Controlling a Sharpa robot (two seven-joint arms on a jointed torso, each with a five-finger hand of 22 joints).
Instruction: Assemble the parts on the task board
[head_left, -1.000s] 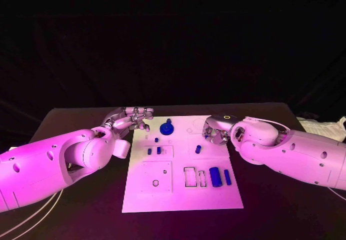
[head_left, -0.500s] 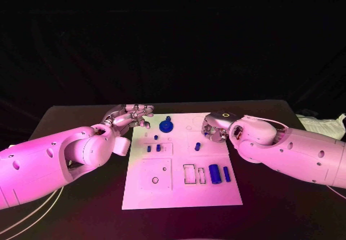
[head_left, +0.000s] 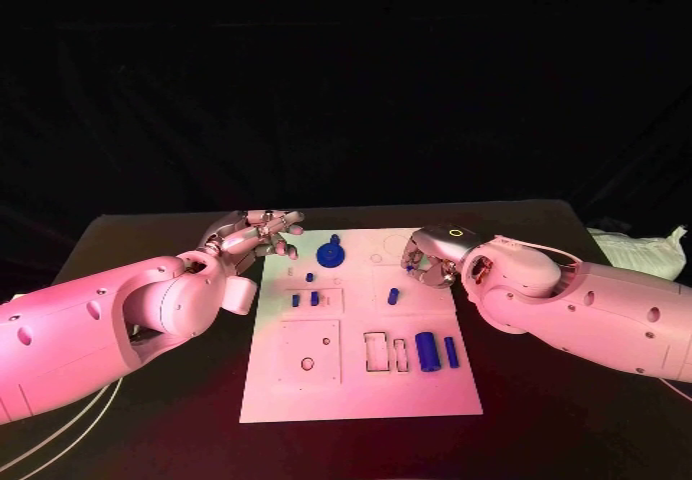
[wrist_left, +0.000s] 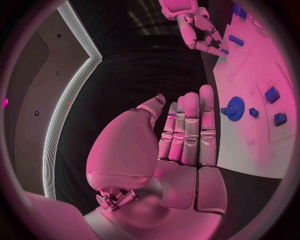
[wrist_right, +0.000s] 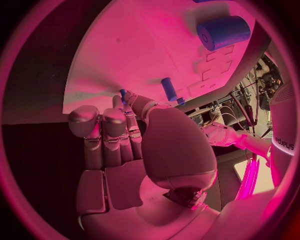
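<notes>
No writing reads clearly; the task board (head_left: 361, 385) lies between the left hand (head_left: 257, 236), flat and empty, and the curled right hand (head_left: 428, 262), which pinches a small blue part.

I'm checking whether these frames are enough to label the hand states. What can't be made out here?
- Right hand: in the head view its curled fingers show only a bit of blue at the tips; in the right wrist view its thumb covers the fingertips, so the full shape of the small blue part it pinches is unclear.
- Blue gear: too small in the head view to tell whether it is seated on the task board.
- Left hand: fingers straight, holding nothing.
</notes>
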